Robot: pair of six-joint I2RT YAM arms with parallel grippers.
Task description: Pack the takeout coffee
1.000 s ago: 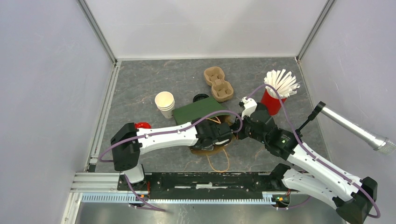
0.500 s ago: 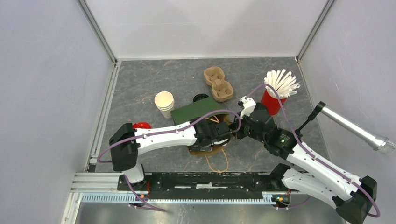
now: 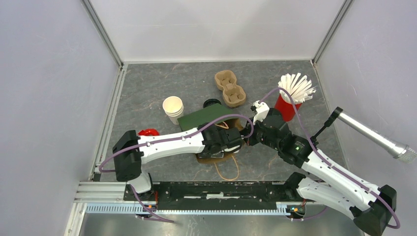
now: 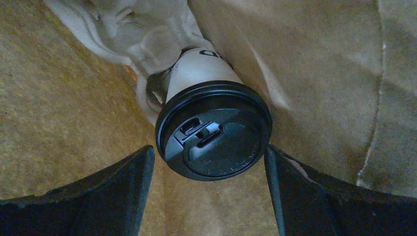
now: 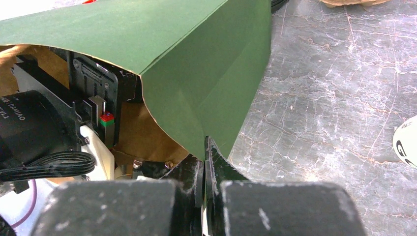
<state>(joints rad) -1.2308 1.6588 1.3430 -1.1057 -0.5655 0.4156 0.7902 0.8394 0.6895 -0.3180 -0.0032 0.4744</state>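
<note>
The takeout coffee [image 4: 214, 132], a white cup with dark lettering and a black lid, lies inside the paper bag [image 3: 204, 117], green outside and brown inside. Its base rests against a pale pulp carrier [image 4: 142, 34]. My left gripper [image 4: 207, 152] reaches into the bag and is open, one finger on each side of the lid. There is a gap on the left, and the right finger [image 4: 295, 196] stands close to the rim. My right gripper [image 5: 205, 147] is shut on the green bag's [image 5: 196, 59] mouth edge. In the top view the cup is hidden.
A stack of plain white cups [image 3: 173, 109] stands left of the bag, with a loose black lid [image 3: 211, 103] behind it. A second pulp carrier [image 3: 229, 88] lies at the back, and a red cup of straws [image 3: 287, 101] at the right. A microphone [image 3: 373, 135] juts in from the right wall.
My left arm and the bag have shifted slightly to the left and back. The right arm has hardly moved, and its jaws are still pinched on the bag's edge.
</note>
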